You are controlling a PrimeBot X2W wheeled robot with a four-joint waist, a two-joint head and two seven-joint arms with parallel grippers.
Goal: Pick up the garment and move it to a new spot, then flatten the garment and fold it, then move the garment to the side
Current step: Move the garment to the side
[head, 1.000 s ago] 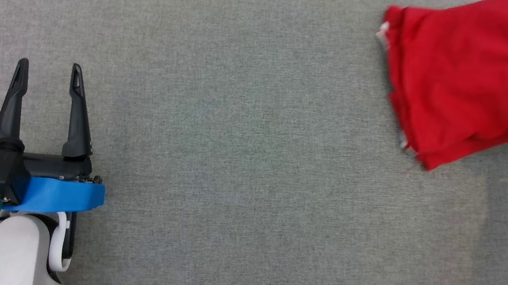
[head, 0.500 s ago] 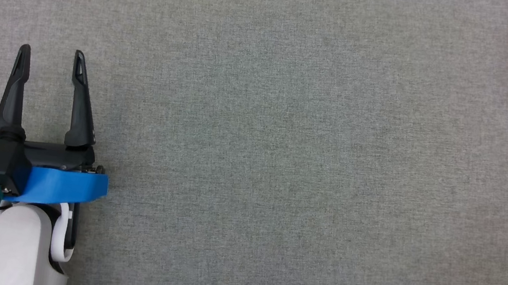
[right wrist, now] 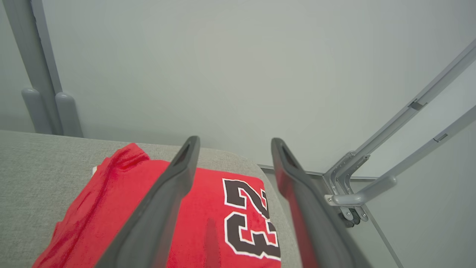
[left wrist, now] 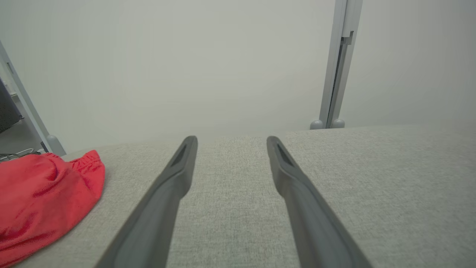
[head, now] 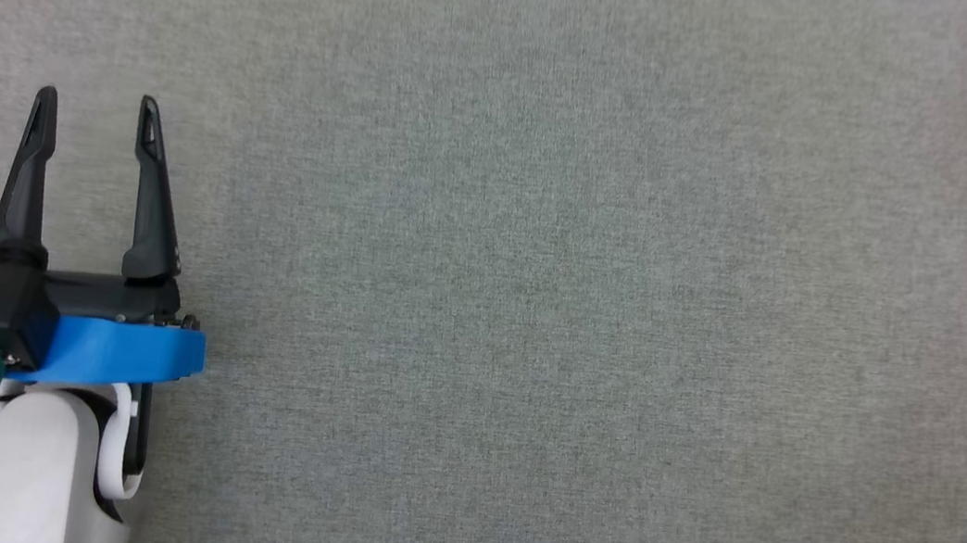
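Though folded, garment on grey table.

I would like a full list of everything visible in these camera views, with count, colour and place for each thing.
fabric surface: one, grey, beneath everything.
jersey: one, bright red with black-and-white digits, at that surface's far right corner.
red cloth: one, gathered edge, left in the left wrist view; cannot tell whether it is the jersey.
frame posts: several, grey, behind the surface.
left gripper: one, black, open, lower left of head view, blue tape at its base.
right gripper: one, dark, open, above the jersey.
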